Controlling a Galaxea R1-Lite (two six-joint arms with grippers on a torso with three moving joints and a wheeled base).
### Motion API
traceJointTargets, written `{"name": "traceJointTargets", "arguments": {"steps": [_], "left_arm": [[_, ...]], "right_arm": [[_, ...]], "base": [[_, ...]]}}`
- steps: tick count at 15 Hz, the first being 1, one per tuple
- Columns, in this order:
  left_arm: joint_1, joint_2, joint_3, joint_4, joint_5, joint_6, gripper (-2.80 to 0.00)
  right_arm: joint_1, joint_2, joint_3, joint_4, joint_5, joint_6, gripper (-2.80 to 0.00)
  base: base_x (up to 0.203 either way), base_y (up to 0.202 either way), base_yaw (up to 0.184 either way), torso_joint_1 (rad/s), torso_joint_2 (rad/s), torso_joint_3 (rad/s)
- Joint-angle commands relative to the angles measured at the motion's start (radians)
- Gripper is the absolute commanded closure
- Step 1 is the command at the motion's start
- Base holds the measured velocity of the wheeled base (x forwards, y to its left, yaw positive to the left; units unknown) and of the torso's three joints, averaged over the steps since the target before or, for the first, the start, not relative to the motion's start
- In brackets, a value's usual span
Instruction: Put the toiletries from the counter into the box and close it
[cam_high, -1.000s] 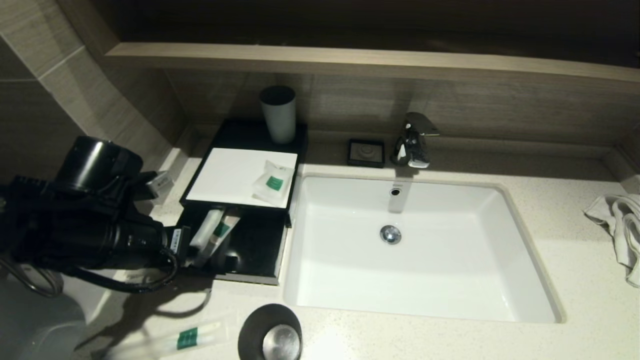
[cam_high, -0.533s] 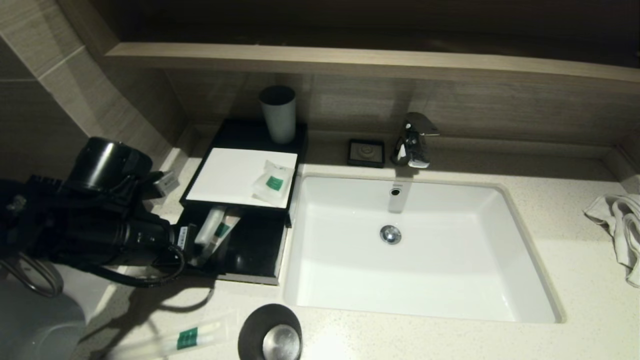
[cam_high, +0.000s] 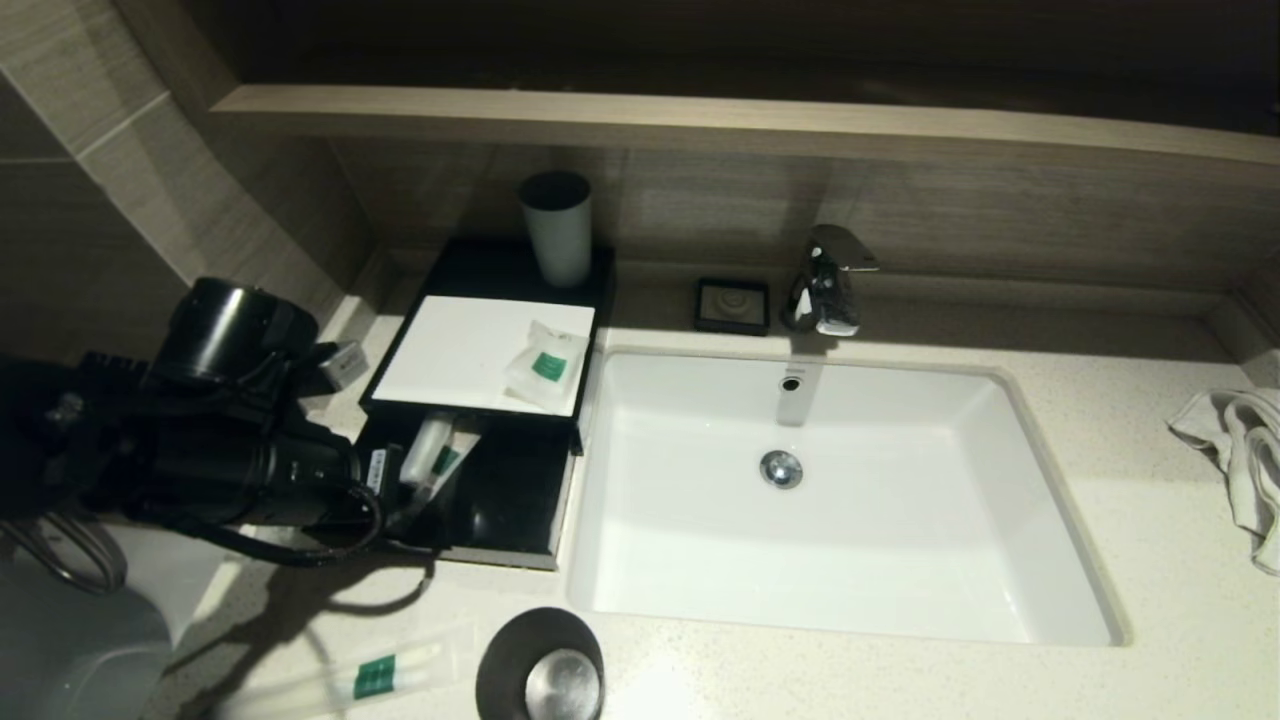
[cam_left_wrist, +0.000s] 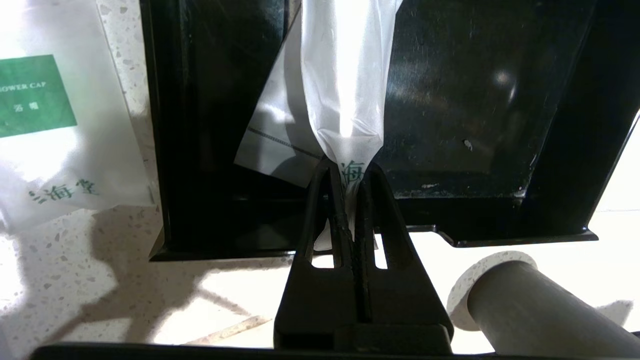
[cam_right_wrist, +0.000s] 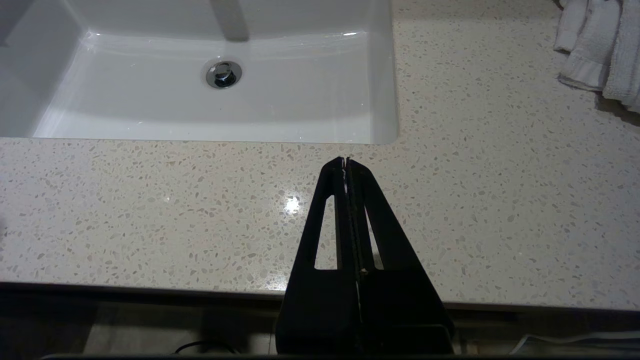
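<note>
My left gripper (cam_left_wrist: 348, 172) is shut on the end of a long translucent sachet (cam_left_wrist: 345, 90), which hangs over the open black drawer (cam_left_wrist: 475, 100) of the box (cam_high: 470, 345). A second sachet (cam_left_wrist: 272, 145) lies on the drawer floor beneath it. In the head view the left gripper (cam_high: 397, 472) sits at the drawer's left edge, with both long sachets (cam_high: 432, 455) inside. A small squarish sachet (cam_high: 545, 365) rests on the box's white top. Another small one (cam_left_wrist: 55, 125) lies on the counter beside the drawer. One long sachet (cam_high: 375, 678) lies near the counter's front edge. My right gripper (cam_right_wrist: 346, 161) hovers shut and empty.
A grey cup (cam_high: 557, 228) stands on the back of the box's top. A black cup (cam_high: 540, 665) sits at the front of the counter (cam_high: 1150, 560). The white sink (cam_high: 900, 560) fills the middle, with a tap (cam_high: 828, 280) and soap dish (cam_high: 733, 305) behind. A towel (cam_high: 1240, 460) lies far right.
My left arm has moved rightwards towards the drawer, carrying the held sachet further in. Everything else has stayed put.
</note>
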Motion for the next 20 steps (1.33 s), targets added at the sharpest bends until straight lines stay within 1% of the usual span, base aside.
{"name": "traceJointTargets", "arguments": {"steps": [1,5,6,14,20], "left_arm": [[0.000,0.009,0.001,-0.004,-0.002,-0.001,0.00],[0.000,0.016,-0.001,-0.006,0.000,-0.001,0.00],[0.000,0.016,-0.001,-0.006,0.000,-0.001,-2.80],[0.001,-0.007,-0.039,-0.044,0.001,-0.006,-2.80],[-0.001,-0.106,-0.069,-0.044,0.000,-0.019,-2.80]], "right_arm": [[0.000,0.002,0.000,0.000,0.000,0.001,0.00],[0.000,0.002,0.000,0.000,0.000,0.001,0.00],[0.000,0.002,0.000,0.000,0.000,0.001,0.00],[0.000,0.002,0.000,0.000,0.000,0.001,0.00],[0.000,0.002,0.000,0.000,0.000,0.001,0.00]], "base": [[0.000,0.000,0.000,0.000,0.00,0.000],[0.000,0.000,0.000,0.000,0.00,0.000],[0.000,0.000,0.000,0.000,0.00,0.000],[0.000,0.000,0.000,0.000,0.00,0.000],[0.000,0.000,0.000,0.000,0.00,0.000]]}}
